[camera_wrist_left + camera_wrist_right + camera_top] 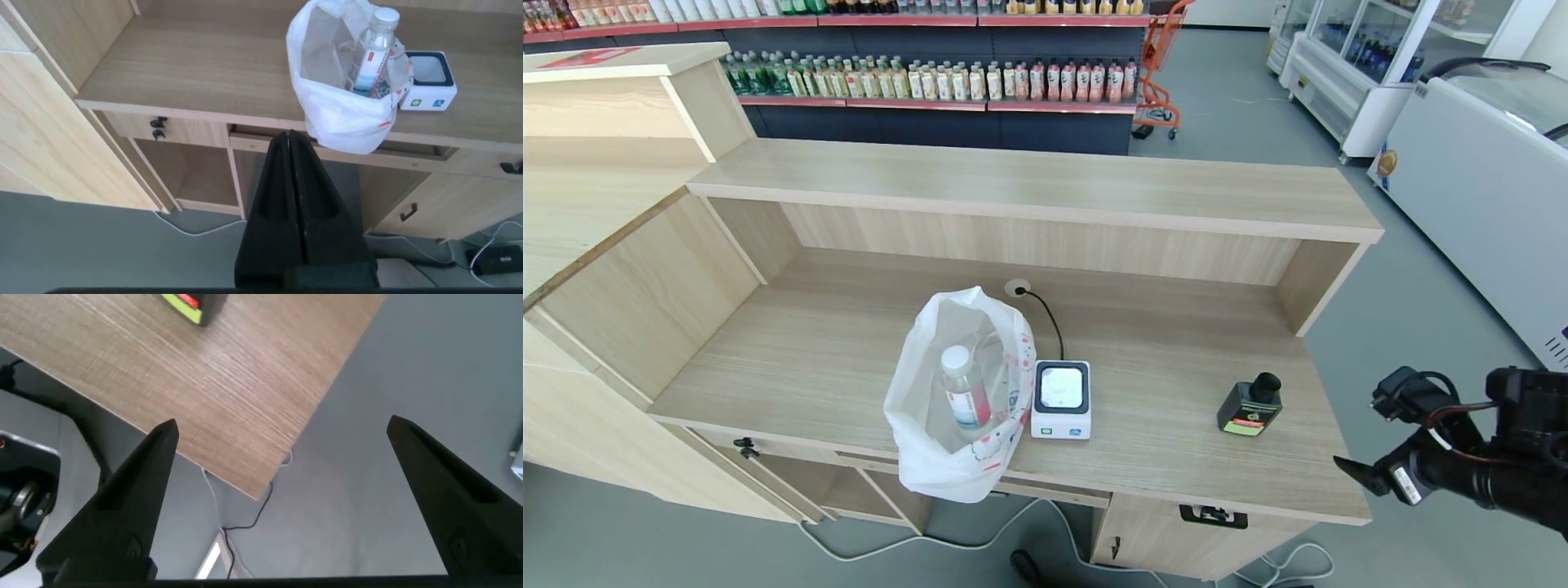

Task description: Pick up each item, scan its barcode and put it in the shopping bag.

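Two grippers, two states: the right gripper [282,423] is spread wide with nothing between its tapered black fingers, hanging just off the near right corner of the counter [1160,343]. The left gripper [290,140] has its fingers pressed flat together, empty, raised in front of the counter and higher than its top.

Nearest the right gripper is the dark bottle [1250,404], upright on the counter and well apart from the bag. It is squat and angular, with a round black cap and a green and red label on its face. It looks rigid and slightly glossy.

By my reading, the step in hand is the approach to this bottle, which is neither scanned nor bagged. The next move calls for bringing the spread fingers over the counter and closing them across the bottle's body below the cap, leaving the label free to face the scanner [1061,399].

That scanner is a small white box with a pale glass window on top and a black cable [1049,322] running to a hole in the matt, wood-grained counter. Touching its left side, the thin white plastic bag stands crumpled and open-mouthed, holding a clear water bottle [964,398] with a white cap.
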